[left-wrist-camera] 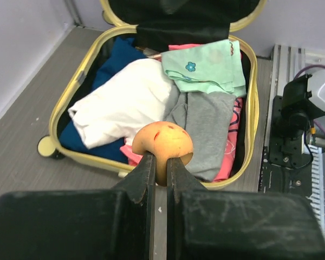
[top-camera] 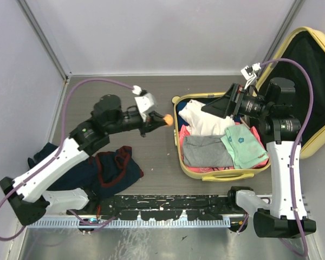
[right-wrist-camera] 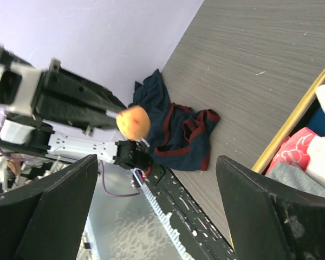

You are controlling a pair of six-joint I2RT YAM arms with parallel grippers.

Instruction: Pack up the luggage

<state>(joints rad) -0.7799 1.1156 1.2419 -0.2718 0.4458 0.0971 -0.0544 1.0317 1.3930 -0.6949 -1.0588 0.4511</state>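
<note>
Two arms show in the top view. Our left gripper [top-camera: 161, 120] pinches a soft orange cloth [top-camera: 167, 119] mid-frame, just left of the open luggage [top-camera: 222, 174]. Its hard yellow shell sits right of centre.

Left wrist view: soft folded clothes fill it. We think the soft cloth must next go to our right gripper.

Right wrist view: our right gripper [right-wrist-camera: 157, 162] is spread wide, holding nothing. A floppy navy garment [right-wrist-camera: 179, 135] lies mid-frame.

Yellow luggage [left-wrist-camera: 253, 108], mint flowered cloth [top-camera: 244, 143], orange cloth [top-camera: 166, 119], navy red-trimmed garment [top-camera: 116, 168]
</note>
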